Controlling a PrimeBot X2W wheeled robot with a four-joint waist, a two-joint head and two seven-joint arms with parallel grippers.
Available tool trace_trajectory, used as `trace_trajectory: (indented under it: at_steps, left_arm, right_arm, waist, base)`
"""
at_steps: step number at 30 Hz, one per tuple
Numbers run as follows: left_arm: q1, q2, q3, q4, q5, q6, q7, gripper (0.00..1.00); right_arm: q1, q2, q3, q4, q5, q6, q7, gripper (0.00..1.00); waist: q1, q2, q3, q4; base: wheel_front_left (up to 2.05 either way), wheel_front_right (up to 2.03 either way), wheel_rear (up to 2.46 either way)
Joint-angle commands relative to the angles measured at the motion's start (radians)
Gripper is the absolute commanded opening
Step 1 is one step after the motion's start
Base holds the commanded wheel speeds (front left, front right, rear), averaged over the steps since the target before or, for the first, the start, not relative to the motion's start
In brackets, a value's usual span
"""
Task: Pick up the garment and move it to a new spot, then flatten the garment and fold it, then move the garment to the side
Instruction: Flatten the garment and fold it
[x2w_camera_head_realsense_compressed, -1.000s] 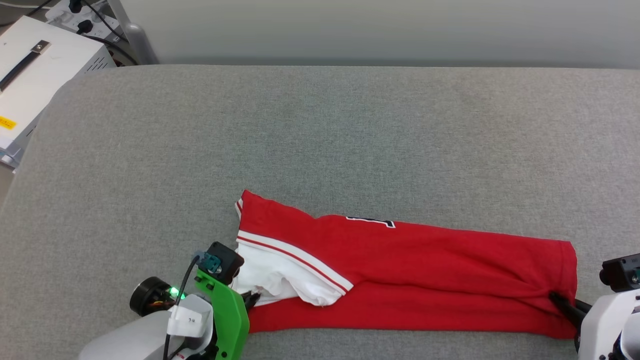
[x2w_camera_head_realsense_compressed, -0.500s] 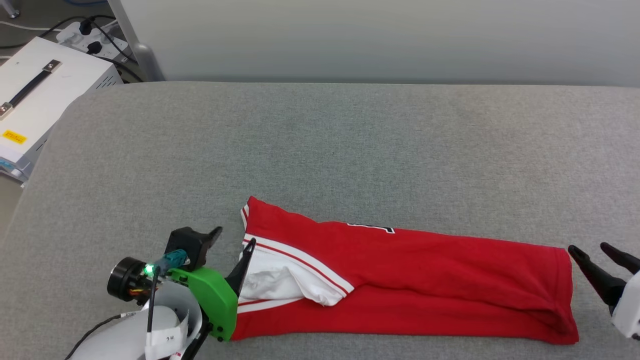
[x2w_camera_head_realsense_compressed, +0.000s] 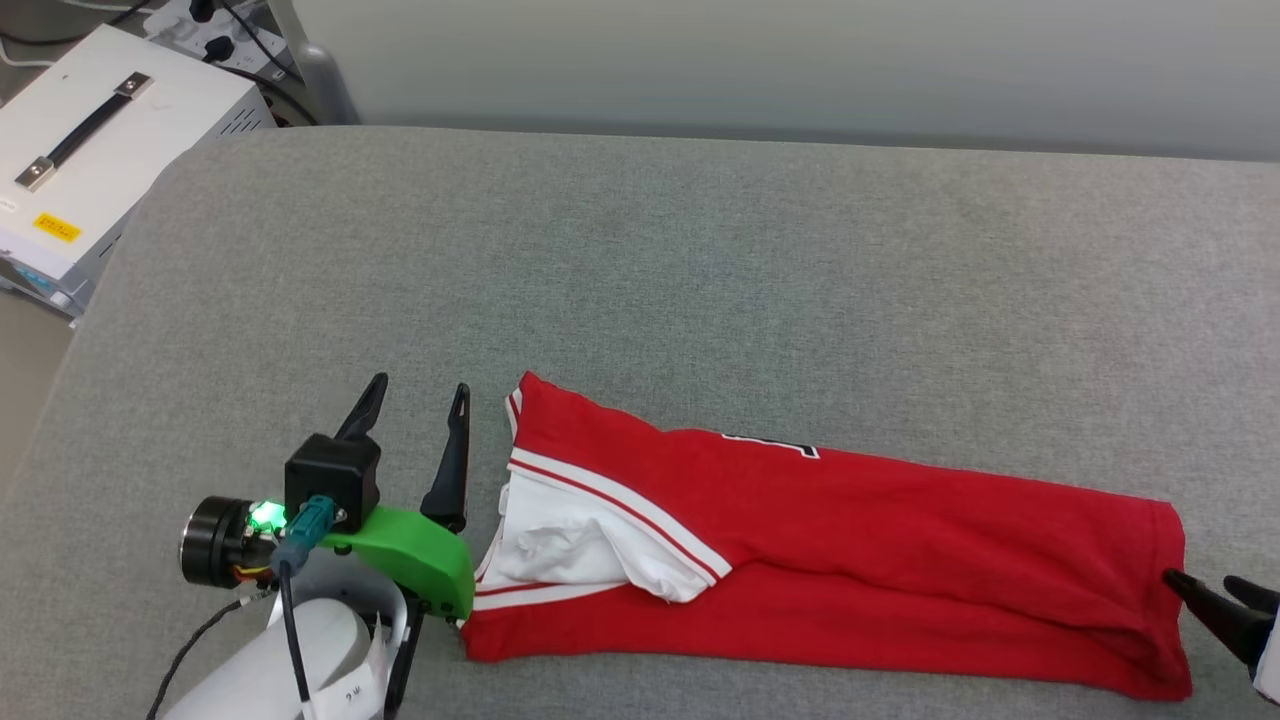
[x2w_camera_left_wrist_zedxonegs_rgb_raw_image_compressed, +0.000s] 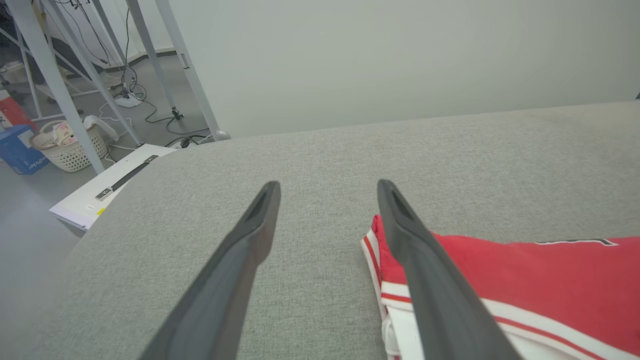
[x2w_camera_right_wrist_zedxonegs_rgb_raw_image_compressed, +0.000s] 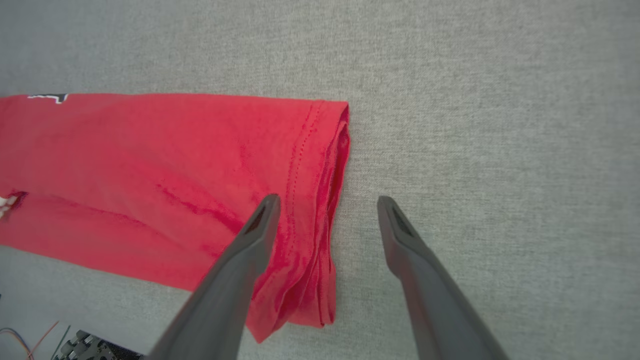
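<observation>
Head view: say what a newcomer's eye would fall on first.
The red jersey T-shirt with white striped-trim sleeves, folded into a long strip, lies across the lower middle and right of the grey fabric surface. The left gripper, on a bright green bracket, stands open beside its sleeve end at lower left; the right gripper stands open at its hem, lower right.

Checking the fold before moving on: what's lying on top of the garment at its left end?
A crumpled white sleeve lies over the red garment. Only an edge of the black lettering shows; the rest is folded under, hidden.
</observation>
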Motion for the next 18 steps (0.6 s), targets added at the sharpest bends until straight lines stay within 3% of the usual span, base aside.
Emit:
trace_trajectory:
  at_steps: [1, 9, 18]
  left_arm:
    - [0.043, -0.022, 0.036, -0.004, 0.040, 0.003, -0.006, 1.00]
    - [0.168, -0.144, 0.237, -0.019, 0.232, -0.032, -0.006, 1.00]
    - [0.277, -0.282, 0.415, -0.039, 0.407, -0.117, -0.006, 1.00]
  right_arm:
    - [0.004, 0.012, 0.009, 0.015, 0.005, -0.001, 0.008, 1.00]
    - [-0.018, 0.061, 0.083, 0.096, 0.009, -0.001, 0.023, 1.00]
    - [-0.055, 0.101, 0.158, 0.119, 0.034, -0.001, 0.000, 1.00]
  waist:
    - [0.0001, 0.0033, 0.013, 0.012]
    - [0.0001, 0.0033, 0.037, 0.036]
    - [0.0001, 0.0033, 0.034, 0.041]
  base:
    - [0.00, 0.00, 0.00]
    - [0.00, 0.00, 0.00]
    - [0.00, 0.00, 0.00]
